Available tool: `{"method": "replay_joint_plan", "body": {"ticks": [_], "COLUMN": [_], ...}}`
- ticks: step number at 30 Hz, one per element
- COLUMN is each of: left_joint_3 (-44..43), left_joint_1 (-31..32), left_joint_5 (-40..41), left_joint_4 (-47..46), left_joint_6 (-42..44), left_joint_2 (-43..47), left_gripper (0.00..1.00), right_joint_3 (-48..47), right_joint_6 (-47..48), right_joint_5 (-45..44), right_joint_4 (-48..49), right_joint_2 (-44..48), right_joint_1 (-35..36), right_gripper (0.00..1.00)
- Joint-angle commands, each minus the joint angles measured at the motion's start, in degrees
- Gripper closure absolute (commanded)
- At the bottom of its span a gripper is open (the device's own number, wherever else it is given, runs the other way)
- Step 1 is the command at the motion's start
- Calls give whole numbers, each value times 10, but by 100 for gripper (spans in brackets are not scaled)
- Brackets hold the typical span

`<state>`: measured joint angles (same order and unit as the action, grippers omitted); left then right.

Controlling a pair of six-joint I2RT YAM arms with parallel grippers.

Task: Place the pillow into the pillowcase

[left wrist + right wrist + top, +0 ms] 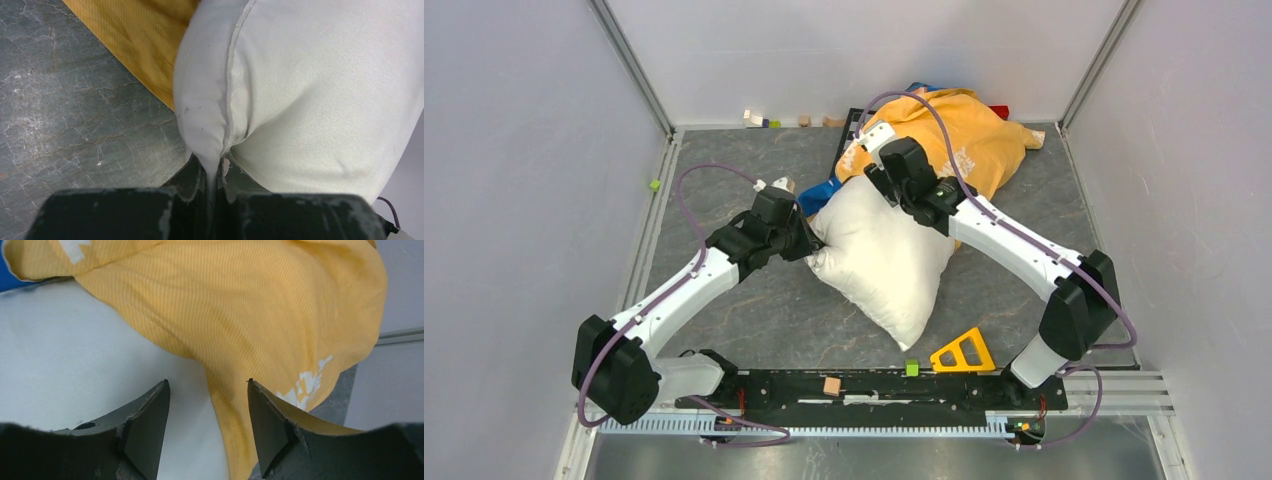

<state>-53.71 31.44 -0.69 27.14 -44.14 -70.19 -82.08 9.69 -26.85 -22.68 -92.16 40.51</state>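
Left hand [212, 172] is clamped shut on the pillow [310, 100] at its left seam, a fold of white fabric pinched between its fingers. Right hand [207, 405] hovers over the pillow's far edge, jaws well apart; a fold of the pillowcase [260, 305] hangs between them, not pinched. Pillow lies mid-table [754, 310]. Pillowcase is bunched at the far side, its near edge overlapping the pillow. Blue cloth [819, 196] peeks out left of that overlap.
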Motion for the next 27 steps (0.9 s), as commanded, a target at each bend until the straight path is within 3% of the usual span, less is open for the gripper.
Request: {"method": "replay_joint_plan", "body": {"ticks": [1,9,11,14,18,22,27], "left_joint_3": [-1,0,-1,-5,-27,-78,-148], "left_joint_1": [-9,-14,-15,-18,-19,-19,-22], "left_joint_5": [10,10,10,10,10,-7,4], "left_joint_4": [-12,-10,-8,-9,-12,-22,-22], "left_joint_6": [-2,1,4,5,5,0,-15], "left_joint_2": [8,6,4,-2,-21,-53,-89], "left_gripper": [98,98,98,98,97,98,98], "right_joint_3": [0,19,-1,-51,-113,-147,-117], "right_joint_6": [23,46,50,25,-13,-75,-118], "right_joint_5": [-76,-163,-165,-135,-131,-94,-103], "right_joint_4": [20,66,55,6,-68,-97,-112], "right_joint_2": [-10,-28,-37,-39,-9,4,-13], "right_joint_1": [1,-5,-6,8,99,237,238], "right_gripper": [37,55,70,100,100,100,100]}}
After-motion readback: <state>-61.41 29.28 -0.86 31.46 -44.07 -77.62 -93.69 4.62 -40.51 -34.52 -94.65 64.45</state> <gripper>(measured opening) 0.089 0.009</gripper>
